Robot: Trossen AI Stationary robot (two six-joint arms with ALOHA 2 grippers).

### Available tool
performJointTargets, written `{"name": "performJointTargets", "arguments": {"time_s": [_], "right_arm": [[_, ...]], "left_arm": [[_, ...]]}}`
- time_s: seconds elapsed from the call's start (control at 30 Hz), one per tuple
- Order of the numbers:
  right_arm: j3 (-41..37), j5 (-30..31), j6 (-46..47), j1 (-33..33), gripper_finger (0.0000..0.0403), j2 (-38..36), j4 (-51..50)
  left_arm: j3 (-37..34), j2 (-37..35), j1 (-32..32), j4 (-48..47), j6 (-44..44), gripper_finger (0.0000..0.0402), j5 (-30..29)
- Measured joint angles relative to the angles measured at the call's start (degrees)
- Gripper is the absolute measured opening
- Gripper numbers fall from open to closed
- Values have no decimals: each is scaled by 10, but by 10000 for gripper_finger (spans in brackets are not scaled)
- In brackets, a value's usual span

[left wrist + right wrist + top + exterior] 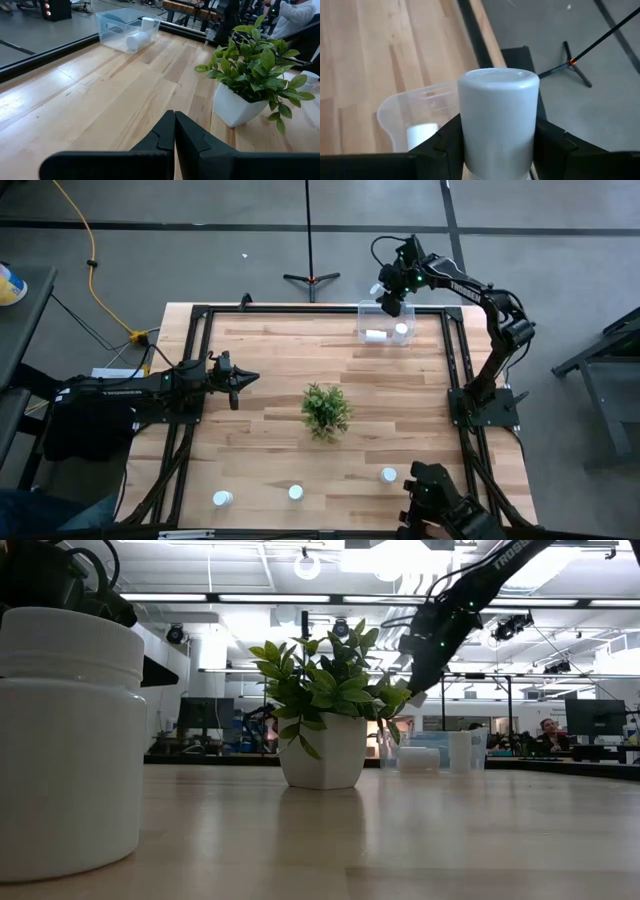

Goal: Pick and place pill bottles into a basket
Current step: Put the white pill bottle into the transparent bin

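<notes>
My right gripper (392, 302) hangs over the far edge of the basket (385, 325), shut on a white pill bottle (497, 115). The clear basket stands at the table's far right. Inside it, one bottle lies on its side (375, 335) and another stands upright (401, 329). Three more bottles (222, 499), (296, 493), (388, 475) stand on their bases along the near edge. My left gripper (245, 379) waits shut over the left side of the table, touching nothing. My right gripper pinches the bottle by its round side wall (470, 142), one finger (445, 147) on each side. The fingers slant downward from the far right. The bottle is lifted clear, above the basket's corner (402, 112), and its flat end (497, 77) stands out past the fingertips.
A green plant in a white pot (326, 410) stands mid-table, between the near bottles and the basket. In the low view, one near-edge bottle (70, 740) looms close on the left. A black frame (455, 360) borders the table. People sit in the room beyond.
</notes>
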Motion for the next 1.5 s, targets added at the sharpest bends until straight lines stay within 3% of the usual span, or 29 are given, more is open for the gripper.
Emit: {"name": "performJointTargets", "arguments": {"time_s": [0.5, 0.7, 1.17, 1.33, 1.5], "right_arm": [[-1, -7, -13, 33, 165, 0, -32], [-2, 17, -28, 32, 165, 26, -85], [-2, 19, -28, 47, 165, 79, -79], [-2, 62, -48, 51, 165, 88, -79], [-2, 67, -54, 54, 165, 103, -71]], "left_arm": [[0, 0, 0, 0, 0, 46, 0], [0, 0, 0, 0, 0, 46, 0], [0, 0, 0, 0, -2, 46, 0], [0, 0, 0, 0, -2, 46, 0], [0, 0, 0, 0, -2, 46, 0]]}}
